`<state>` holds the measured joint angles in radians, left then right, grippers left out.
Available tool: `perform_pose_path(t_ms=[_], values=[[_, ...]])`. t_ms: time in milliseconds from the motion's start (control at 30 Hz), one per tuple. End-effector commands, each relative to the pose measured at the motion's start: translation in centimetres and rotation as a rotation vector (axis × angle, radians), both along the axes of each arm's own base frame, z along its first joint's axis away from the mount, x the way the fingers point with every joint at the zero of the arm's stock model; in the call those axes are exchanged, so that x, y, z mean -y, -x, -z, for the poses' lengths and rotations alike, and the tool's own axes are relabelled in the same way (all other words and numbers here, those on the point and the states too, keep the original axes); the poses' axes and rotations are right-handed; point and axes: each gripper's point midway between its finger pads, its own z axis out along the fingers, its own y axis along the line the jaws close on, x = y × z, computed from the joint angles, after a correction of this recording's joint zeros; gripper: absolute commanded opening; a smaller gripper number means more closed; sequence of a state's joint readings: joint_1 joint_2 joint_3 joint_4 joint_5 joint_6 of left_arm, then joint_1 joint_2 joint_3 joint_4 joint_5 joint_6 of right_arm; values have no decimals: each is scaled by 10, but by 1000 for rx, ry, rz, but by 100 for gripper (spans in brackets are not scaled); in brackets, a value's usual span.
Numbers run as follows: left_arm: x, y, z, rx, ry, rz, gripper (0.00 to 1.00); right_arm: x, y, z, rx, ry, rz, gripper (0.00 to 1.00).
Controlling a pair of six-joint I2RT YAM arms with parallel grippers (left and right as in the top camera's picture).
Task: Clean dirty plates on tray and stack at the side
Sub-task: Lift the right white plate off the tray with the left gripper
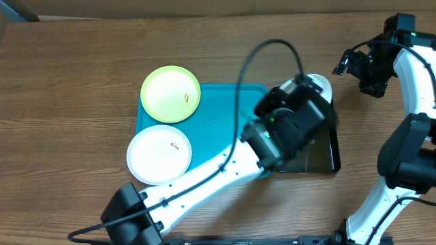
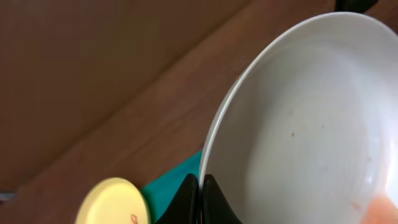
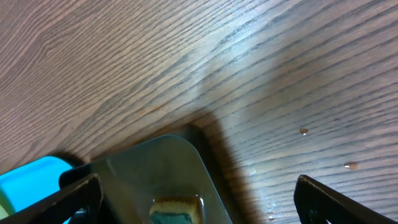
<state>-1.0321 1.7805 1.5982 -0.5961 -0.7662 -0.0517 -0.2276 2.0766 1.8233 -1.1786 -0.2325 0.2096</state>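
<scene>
1. Held white plate (image 2: pixel 298 124): my left gripper (image 2: pixel 200 186) is clamped tight on its rim. Faint orange specks show on its inside face.
2. Overhead, it is just a white sliver at 3 o'clock of the turquoise tray (image 1: pixel 218 109), mostly hidden under my left wrist. It sits at the 12 o'clock end of the black tray (image 1: pixel 325 155).
3. Yellow-green plate (image 1: pixel 170 94): on the turquoise tray's 10 o'clock corner, with one orange speck on it.
4. Second white plate (image 1: pixel 159 154): 8 o'clock corner, overhanging the rim, also specked.
5. My right gripper (image 3: pixel 198 190): jaws spread wide, holding nothing. It is at 2 o'clock, well apart from the turquoise tray.
6. Its wrist view shows the black tray's corner and what looks like a yellow-green sponge (image 3: pixel 176 208) inside it.
</scene>
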Motion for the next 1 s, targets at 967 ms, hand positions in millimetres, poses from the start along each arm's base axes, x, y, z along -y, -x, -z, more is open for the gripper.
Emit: perform_pose_path(t_ms=[967], values=[[14, 7, -92, 413, -287, -79, 4, 2, -4, -18, 48, 6, 6, 100]])
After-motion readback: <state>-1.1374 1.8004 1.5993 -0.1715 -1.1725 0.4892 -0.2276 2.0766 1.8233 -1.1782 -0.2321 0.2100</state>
